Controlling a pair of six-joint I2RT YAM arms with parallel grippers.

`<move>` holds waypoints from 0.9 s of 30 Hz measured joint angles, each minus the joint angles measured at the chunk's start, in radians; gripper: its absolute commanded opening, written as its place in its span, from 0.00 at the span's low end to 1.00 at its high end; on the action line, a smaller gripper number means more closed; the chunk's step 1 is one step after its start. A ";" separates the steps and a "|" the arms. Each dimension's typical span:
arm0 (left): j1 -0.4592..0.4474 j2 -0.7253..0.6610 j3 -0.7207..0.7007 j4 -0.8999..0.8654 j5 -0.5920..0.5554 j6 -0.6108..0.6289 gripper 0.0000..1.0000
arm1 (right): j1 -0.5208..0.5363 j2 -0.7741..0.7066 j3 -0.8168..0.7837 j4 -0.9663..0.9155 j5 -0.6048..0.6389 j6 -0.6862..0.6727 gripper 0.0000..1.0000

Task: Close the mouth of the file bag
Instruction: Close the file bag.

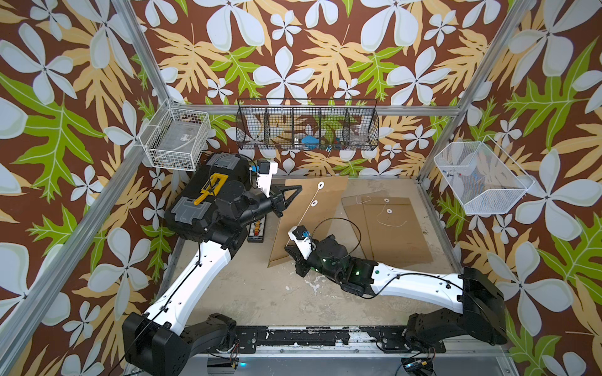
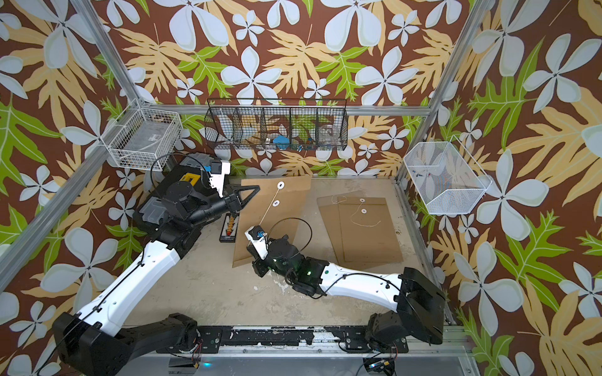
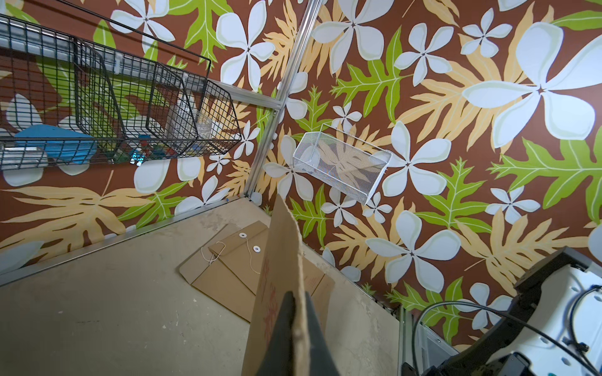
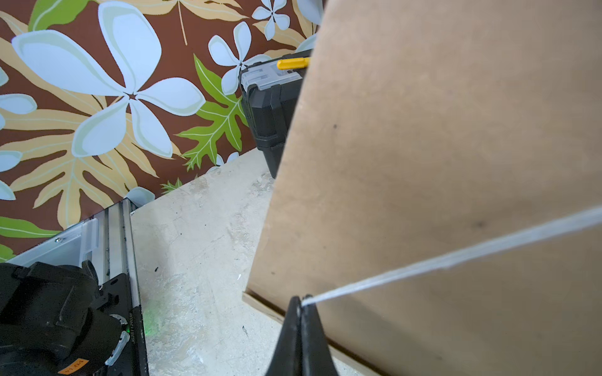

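While left jaws clamp one file bag [image 1: 329,208], right jaws pinch its string [image 4: 456,260] | two more bags [image 1: 400,234] lie flat

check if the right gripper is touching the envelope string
Touching. The right wrist view shows the right gripper shut on the white string, which runs taut from its tips across the brown envelope.

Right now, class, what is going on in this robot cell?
The left end effector is shut on an edge of the brown file bag, holding it tilted up from the table. The right end effector pinches the bag's white string, drawn taut from the round buttons. Two other bags lie flat nearby.
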 measured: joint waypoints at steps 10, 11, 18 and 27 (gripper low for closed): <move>0.000 -0.010 0.014 0.031 0.056 -0.096 0.00 | -0.043 0.028 -0.011 0.003 0.010 -0.005 0.00; 0.000 -0.010 0.017 0.031 0.056 -0.100 0.00 | -0.053 0.031 -0.015 0.003 0.015 -0.005 0.00; 0.002 -0.010 0.025 0.032 0.064 -0.135 0.00 | -0.104 0.035 -0.049 0.032 0.017 -0.007 0.00; 0.070 -0.019 0.025 0.030 0.091 -0.153 0.00 | -0.188 -0.026 -0.130 0.043 -0.002 -0.014 0.00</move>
